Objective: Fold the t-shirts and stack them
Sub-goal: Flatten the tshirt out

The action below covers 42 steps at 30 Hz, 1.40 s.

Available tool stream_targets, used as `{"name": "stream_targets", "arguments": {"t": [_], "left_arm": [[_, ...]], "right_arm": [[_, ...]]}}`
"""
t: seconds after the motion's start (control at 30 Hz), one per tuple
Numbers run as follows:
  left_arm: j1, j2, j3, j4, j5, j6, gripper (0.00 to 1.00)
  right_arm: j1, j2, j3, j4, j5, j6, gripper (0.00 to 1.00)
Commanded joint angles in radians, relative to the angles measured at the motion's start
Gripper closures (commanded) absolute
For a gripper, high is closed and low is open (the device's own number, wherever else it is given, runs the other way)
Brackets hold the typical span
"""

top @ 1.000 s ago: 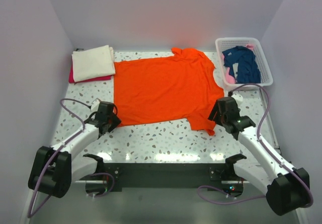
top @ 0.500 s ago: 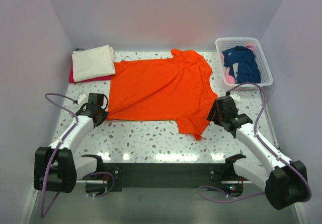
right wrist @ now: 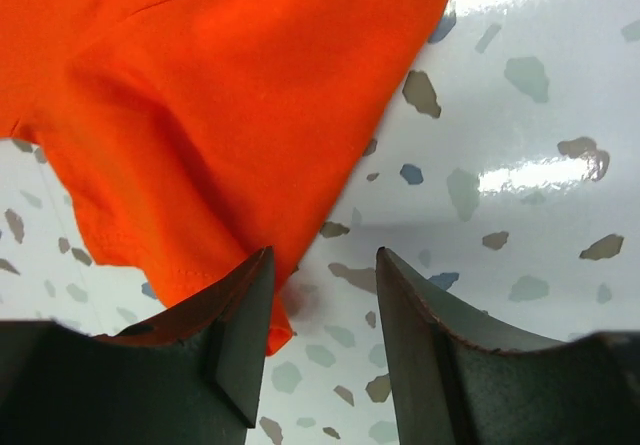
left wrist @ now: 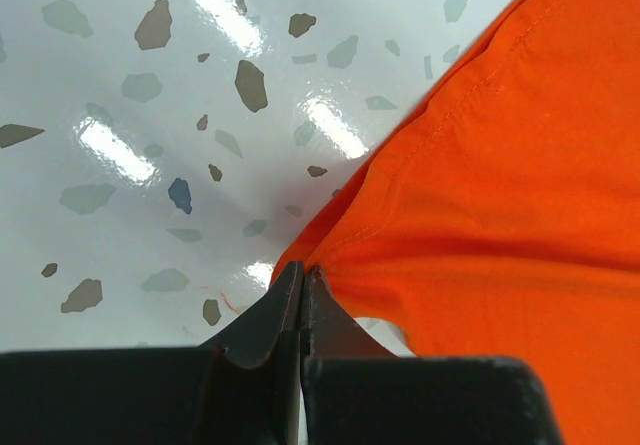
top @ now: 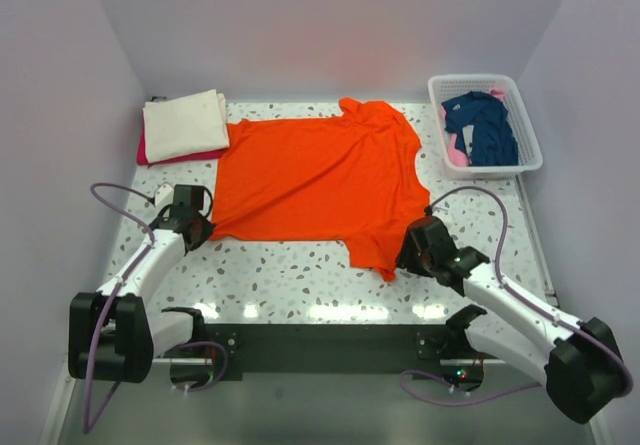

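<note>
The bright orange t-shirt [top: 320,180] lies spread flat on the speckled table, collar toward the back right. My left gripper [top: 195,227] sits at its near-left hem corner. In the left wrist view its jaws [left wrist: 302,277] are pressed together with the orange t-shirt's [left wrist: 500,195] corner pinched between the tips. My right gripper [top: 405,260] hovers at the near tip of the right sleeve. Its jaws [right wrist: 322,265] stand open, the left finger [right wrist: 240,315] over the orange t-shirt's [right wrist: 200,95] edge, bare table between them.
A folded cream t-shirt [top: 183,125] lies on a red one [top: 143,150] at the back left corner. The white lattice basket [top: 487,83] at the back right holds a navy t-shirt [top: 480,125] and some pink cloth [top: 456,150]. Walls enclose the table on three sides.
The left gripper closed on the hem corner and drew it leftward, shifting the shirt left. The right gripper moved nearer and left to the sleeve tip, its jaws narrowing.
</note>
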<state>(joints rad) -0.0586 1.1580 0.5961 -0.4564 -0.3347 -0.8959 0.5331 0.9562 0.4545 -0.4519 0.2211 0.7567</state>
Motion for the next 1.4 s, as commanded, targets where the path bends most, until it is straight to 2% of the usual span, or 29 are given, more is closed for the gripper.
{"name": "stream_targets", "arguments": {"t": [0.0, 0.1, 0.27, 0.73, 0.87, 0.9, 1.0, 1.07, 1.23, 1.37], "left_arm": [[0.006, -0.023, -0.002, 0.032, 0.016, 0.025, 1.00], [0.006, -0.027, 0.001, 0.033, 0.022, 0.029, 1.00], [0.006, -0.027, 0.007, 0.033, 0.025, 0.037, 1.00], [0.006, -0.020, 0.002, 0.042, 0.036, 0.043, 1.00], [0.006, -0.021, 0.004, 0.042, 0.034, 0.046, 1.00], [0.006, -0.021, 0.005, 0.042, 0.034, 0.046, 1.00], [0.006, -0.021, 0.007, 0.042, 0.036, 0.049, 1.00], [0.006, -0.020, 0.010, 0.039, 0.034, 0.054, 1.00], [0.006, -0.021, 0.019, 0.036, 0.033, 0.060, 1.00], [0.008, -0.015, 0.022, 0.038, 0.040, 0.063, 1.00]], "right_arm": [[0.028, -0.100, -0.049, -0.005, 0.018, 0.114, 0.53], [0.034, -0.164, -0.079, -0.018, -0.005, 0.138, 0.55], [0.073, -0.182, -0.088, -0.008, -0.039, 0.167, 0.57], [0.220, -0.094, -0.097, 0.021, 0.047, 0.236, 0.61], [0.232, -0.077, -0.082, 0.018, 0.084, 0.240, 0.66], [0.232, -0.076, -0.074, 0.012, 0.093, 0.236, 0.73], [0.232, -0.074, -0.018, -0.031, 0.148, 0.207, 0.92], [0.234, -0.065, 0.059, -0.102, 0.204, 0.164, 0.99], [0.232, -0.039, 0.284, -0.313, 0.322, 0.026, 1.00], [0.232, 0.013, 0.389, -0.428, 0.360, -0.026, 1.00]]}}
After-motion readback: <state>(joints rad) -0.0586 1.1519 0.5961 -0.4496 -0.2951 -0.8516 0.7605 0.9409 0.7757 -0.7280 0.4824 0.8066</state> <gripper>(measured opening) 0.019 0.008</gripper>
